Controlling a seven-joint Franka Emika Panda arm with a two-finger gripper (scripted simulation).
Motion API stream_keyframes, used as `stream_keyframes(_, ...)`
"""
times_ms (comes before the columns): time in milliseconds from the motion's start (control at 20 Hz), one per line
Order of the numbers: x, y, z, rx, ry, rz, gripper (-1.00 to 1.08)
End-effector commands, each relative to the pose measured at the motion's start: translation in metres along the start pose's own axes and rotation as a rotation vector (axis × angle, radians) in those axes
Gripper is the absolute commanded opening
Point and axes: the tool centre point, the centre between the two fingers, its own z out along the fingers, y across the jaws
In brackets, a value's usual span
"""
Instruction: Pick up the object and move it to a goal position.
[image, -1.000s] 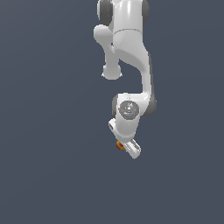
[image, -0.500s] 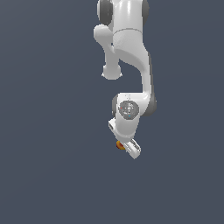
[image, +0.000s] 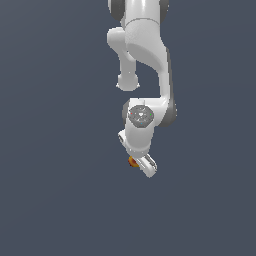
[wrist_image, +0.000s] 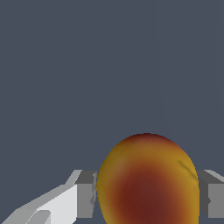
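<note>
The object (wrist_image: 147, 179) is a rounded orange-yellow lump with a dark red patch, and it fills the space between my fingers in the wrist view. One grey finger pad (wrist_image: 86, 192) presses against one side of it and the other pad (wrist_image: 213, 197) against the opposite side. My gripper (wrist_image: 147, 199) is shut on it. In the exterior view only a small orange sliver of the object (image: 133, 161) shows beside the white hand, under my gripper (image: 139, 163).
The white arm (image: 145, 55) reaches down from the top of the exterior view to the wrist (image: 141, 116). A plain dark grey-blue surface (image: 60, 190) lies all around.
The gripper and the object have shifted slightly toward the top of the exterior view over the last second. The hold on the object is unchanged.
</note>
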Motion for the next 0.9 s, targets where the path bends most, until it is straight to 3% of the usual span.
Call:
stream_keyframes(0,0.008,0.007,-0.019,0.002,0.001,0.001,-1.00)
stream_keyframes(850,0.083,0.077,-0.196,0.003,0.000,0.002,-1.00)
